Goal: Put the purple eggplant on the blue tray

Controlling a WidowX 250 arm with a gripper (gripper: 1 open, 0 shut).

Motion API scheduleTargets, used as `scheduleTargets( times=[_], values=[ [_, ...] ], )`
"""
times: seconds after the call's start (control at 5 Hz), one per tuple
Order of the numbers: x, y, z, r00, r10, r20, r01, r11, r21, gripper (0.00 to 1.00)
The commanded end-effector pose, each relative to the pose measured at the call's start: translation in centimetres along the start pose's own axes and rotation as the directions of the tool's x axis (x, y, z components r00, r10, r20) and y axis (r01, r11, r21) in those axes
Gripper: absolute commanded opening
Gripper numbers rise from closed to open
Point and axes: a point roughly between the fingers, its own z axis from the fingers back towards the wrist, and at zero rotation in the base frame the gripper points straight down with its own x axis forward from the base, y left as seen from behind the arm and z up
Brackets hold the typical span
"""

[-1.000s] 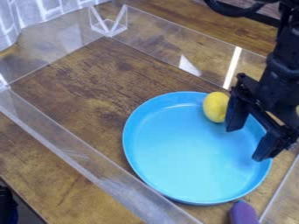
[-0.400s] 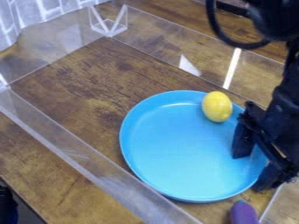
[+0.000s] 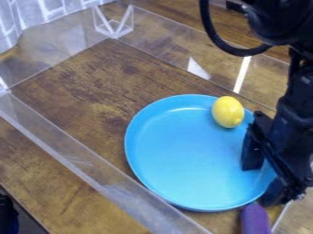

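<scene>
- Since the earlier frames, the black robot gripper (image 3: 274, 170) has swung from above the far right part of the large round bright blue plastic tray (image 3: 184, 160) down over its near right rim, towards the bottom right corner of the view.
- Its claw stands spread wide, with nothing between the fingers.
- Only the tip of the small glossy purple toy eggplant (image 3: 254, 220) shows, lying on the brown wooden table (image 3: 98, 87) just outside the tray's near right rim, below the gripper.
- A round yellow lemon (image 3: 226, 111) sits inside the tray by its far right rim.
- To do this well, I judge the claw should straddle the eggplant across its narrow width, sink low before closing, then lift clear of the rim.
- Setting down mid-tray, away from the lemon, looks safest.
</scene>
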Motion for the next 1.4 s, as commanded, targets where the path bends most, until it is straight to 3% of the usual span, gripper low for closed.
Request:
scheduleTargets(
  times=[0.0, 0.6, 1.0, 1.2],
  values=[
    [-0.5, -1.9, 0.3, 1.000, -0.011, 0.005, 0.011, 1.000, -0.011, 1.00],
    [-1.8, -3.0, -0.8, 1.000, -0.007, -0.028, 0.006, 1.000, -0.030, 1.00],
    [-3.6, -4.1, -1.2, 0.986, -0.158, -0.045, 0.157, 0.987, -0.033, 1.00],
    [-3.8, -4.2, -1.3, 0.977, -0.207, -0.048, 0.206, 0.978, -0.038, 1.00]
  ],
)
